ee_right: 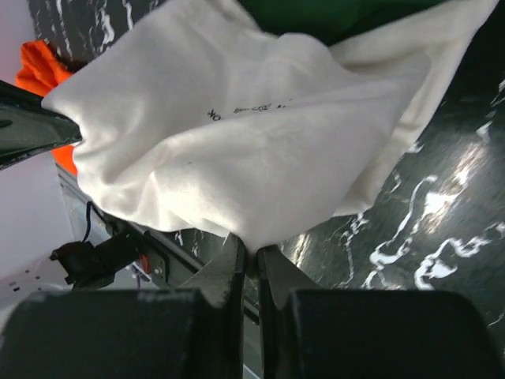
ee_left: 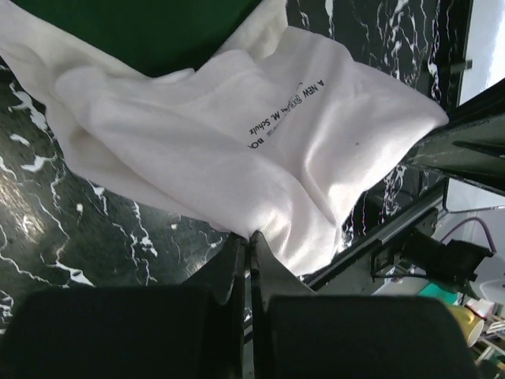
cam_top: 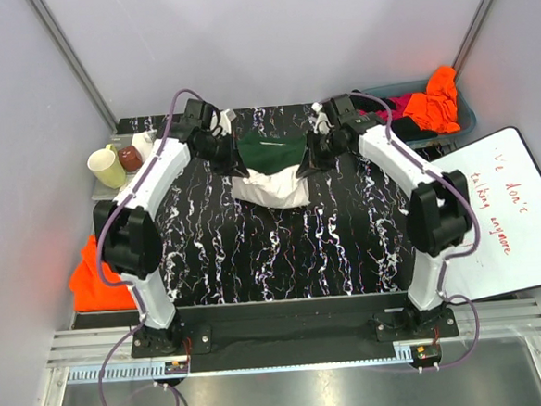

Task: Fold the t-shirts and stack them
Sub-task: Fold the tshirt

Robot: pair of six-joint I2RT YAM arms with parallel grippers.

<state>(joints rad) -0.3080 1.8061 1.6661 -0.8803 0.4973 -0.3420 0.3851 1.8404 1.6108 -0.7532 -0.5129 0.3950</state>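
Note:
The cream t-shirt (cam_top: pixel 271 186) hangs between both grippers above the far middle of the black marbled table (cam_top: pixel 283 249). My left gripper (cam_top: pixel 227 157) is shut on its left edge; in the left wrist view the jaws (ee_left: pixel 251 237) pinch cream cloth (ee_left: pixel 260 134) with small dark lettering. My right gripper (cam_top: pixel 309 158) is shut on its right edge; in the right wrist view the jaws (ee_right: pixel 252 251) pinch cream cloth (ee_right: pixel 237 134). Orange and magenta shirts (cam_top: pixel 435 98) lie in a bin at the far right.
A blue-grey bin (cam_top: pixel 464 115) stands at the far right. A white board with red writing (cam_top: pixel 499 210) lies on the right. Cups (cam_top: pixel 108 166) sit on a tray at the far left. An orange cloth (cam_top: pixel 94 276) lies off the table's left edge.

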